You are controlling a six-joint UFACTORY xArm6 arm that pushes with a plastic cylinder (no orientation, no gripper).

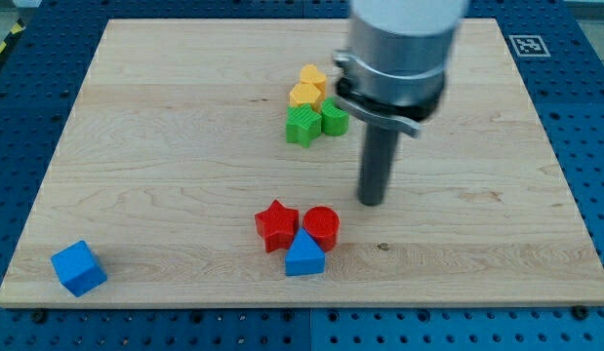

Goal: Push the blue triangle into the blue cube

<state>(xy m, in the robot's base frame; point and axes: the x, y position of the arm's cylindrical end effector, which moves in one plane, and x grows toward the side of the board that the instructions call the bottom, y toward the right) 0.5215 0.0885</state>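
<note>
Camera view, wooden board (184, 117) on a blue pegboard bench. We carry no jaws at all, only the rod, so nothing is being gripped or could be. Our tip (372, 202) sits on bare wood toward the view's right of the lower cluster, near the red cylinder (321, 225) but apart from it.

The blue triangle (304, 255) lies near the view's bottom edge, touching the red star (277, 225) and the red cylinder above it. The blue cube (79, 267) sits alone in the bottom-left corner, well apart.

Judgement on the step: we need to get the tip to the triangle's right side, level with its middle, then push steadily toward the view's left and slightly down. Coming in too high would likely drag the red cylinder or star along. A push off the triangle's centre may spin it away from the line, so small corrections are probably needed on the long run.

Count:
- blue blocks: two
- red: two
- green blocks (303, 126): two, one partly hidden by the arm
- yellow blocks (308, 87): two
</note>
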